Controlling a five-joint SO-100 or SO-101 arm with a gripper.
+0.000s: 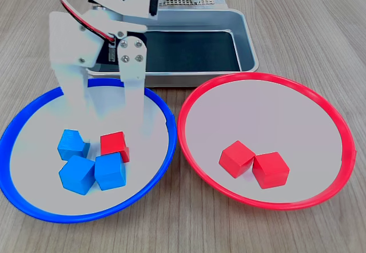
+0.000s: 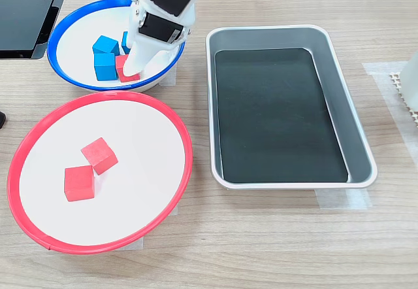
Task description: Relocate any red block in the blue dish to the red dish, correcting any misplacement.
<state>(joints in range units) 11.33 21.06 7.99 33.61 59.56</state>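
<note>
The blue dish (image 1: 74,217) (image 2: 91,4) holds one red block (image 1: 114,145) (image 2: 122,65) beside three blue cubes (image 1: 86,170) (image 2: 104,59). My white gripper (image 1: 106,124) (image 2: 134,67) hangs open over the far side of this dish. Its two fingers stand apart just behind the red block, with nothing between them. In the second exterior view one finger (image 2: 135,63) reaches down right beside the red block and hides part of it. The red dish (image 1: 264,76) (image 2: 188,152) holds two red cubes (image 1: 253,164) (image 2: 88,169) that touch each other.
A rectangular metal tray (image 1: 246,35) (image 2: 356,132) with a dark floor stands behind the dishes in the first exterior view, under the arm. A black flat object (image 2: 26,8) lies at the second exterior view's top left. The surface is a wooden table.
</note>
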